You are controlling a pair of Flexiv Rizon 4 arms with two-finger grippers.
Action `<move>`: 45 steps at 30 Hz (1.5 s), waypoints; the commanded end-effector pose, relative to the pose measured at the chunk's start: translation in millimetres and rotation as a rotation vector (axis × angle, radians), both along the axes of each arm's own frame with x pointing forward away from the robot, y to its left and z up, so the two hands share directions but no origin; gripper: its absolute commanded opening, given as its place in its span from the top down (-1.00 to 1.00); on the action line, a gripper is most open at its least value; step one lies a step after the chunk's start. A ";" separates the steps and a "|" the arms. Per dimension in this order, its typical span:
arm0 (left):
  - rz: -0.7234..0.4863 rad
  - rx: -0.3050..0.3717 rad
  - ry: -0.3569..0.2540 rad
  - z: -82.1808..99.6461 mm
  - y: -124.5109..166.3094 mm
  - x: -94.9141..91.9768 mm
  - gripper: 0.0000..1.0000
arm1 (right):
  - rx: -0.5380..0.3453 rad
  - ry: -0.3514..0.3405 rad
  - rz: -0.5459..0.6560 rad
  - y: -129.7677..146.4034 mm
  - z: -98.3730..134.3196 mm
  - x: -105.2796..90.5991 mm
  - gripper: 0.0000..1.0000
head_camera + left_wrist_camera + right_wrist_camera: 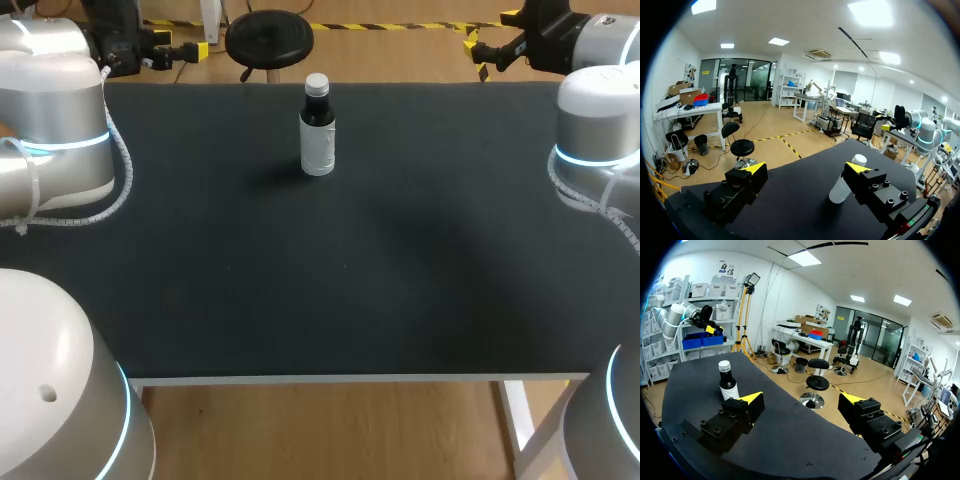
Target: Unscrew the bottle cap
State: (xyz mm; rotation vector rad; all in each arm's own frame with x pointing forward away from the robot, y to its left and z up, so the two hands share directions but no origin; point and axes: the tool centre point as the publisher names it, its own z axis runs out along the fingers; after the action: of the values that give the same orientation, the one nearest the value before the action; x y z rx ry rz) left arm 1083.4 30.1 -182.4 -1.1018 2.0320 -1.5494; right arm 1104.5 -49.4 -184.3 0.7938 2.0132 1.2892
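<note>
Bottle [317, 135]: stood upright on the table [350, 280], near the middle of its far edge.
Cap [317, 84]: sat on the bottle.
Left claw [806, 168]: wide, empty, by the table's far left corner.
Right claw [801, 399]: wide, empty, by the table's far right corner.

You have a black-topped table [350, 280] with a white front edge. On it a dark bottle [318, 127], white-labelled and capped, stands upright near the far edge.
</note>
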 end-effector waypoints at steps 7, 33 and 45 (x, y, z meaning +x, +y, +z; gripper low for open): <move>0.000 -0.001 0.001 0.1 -0.1 0.1 -1.00 | 0.000 0.000 0.000 -0.3 0.0 -0.1 -1.00; -0.528 0.051 -0.249 -12.6 -42.1 -19.8 -1.00 | 0.000 0.000 0.000 -0.3 0.0 -0.1 -1.00; -0.753 -0.072 -0.362 -37.0 -53.6 -29.3 -1.00 | 0.000 0.000 0.000 -0.3 0.0 -0.1 -1.00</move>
State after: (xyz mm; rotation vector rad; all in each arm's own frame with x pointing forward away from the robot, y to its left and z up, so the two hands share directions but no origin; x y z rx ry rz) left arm 1045.2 -25.2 -208.0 -0.1290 2.2286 -1.8670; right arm 1104.5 -49.3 -184.3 0.7939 2.0130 1.2892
